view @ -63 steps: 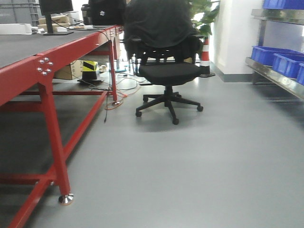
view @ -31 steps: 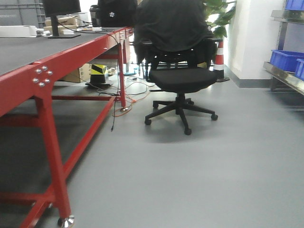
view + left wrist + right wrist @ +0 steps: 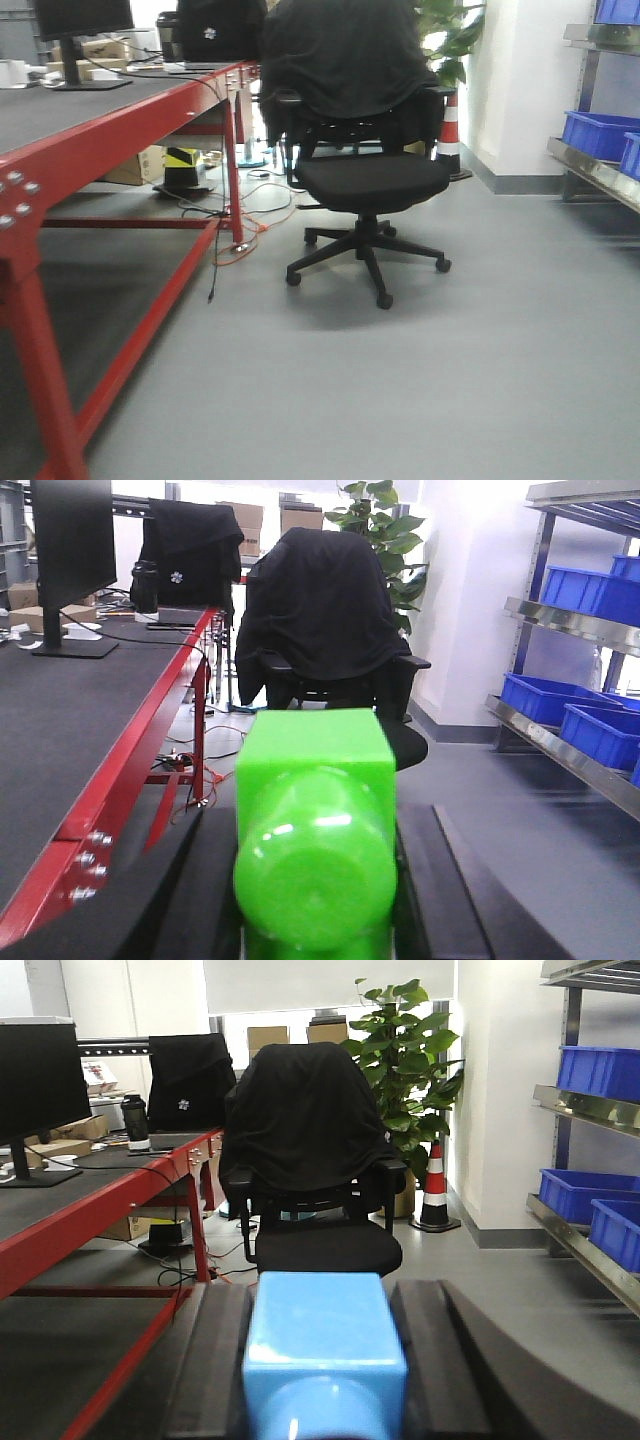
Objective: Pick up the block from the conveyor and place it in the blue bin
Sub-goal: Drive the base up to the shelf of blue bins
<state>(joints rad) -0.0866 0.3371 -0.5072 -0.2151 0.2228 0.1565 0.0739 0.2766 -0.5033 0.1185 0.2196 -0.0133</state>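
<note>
Your left pincer (image 3: 316, 825) clamps a green block (image 3: 313, 755); your right pincer (image 3: 324, 1300) clamps a blue block (image 3: 325, 1335).

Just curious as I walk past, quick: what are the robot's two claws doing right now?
The left claw is closed on a green block.
The right claw is closed on a blue block.

I can read no word, number or brand name in any of my views. The one mark is a small white emblem (image 3: 176, 577) on the black jacket (image 3: 195, 540) hung behind and to the left of the office chair (image 3: 372, 180), too small to make out. The green block (image 3: 312, 750) in my left tool (image 3: 316, 820) and the blue block (image 3: 325, 1335) in my right tool (image 3: 325, 1295) show plain faces.
</note>
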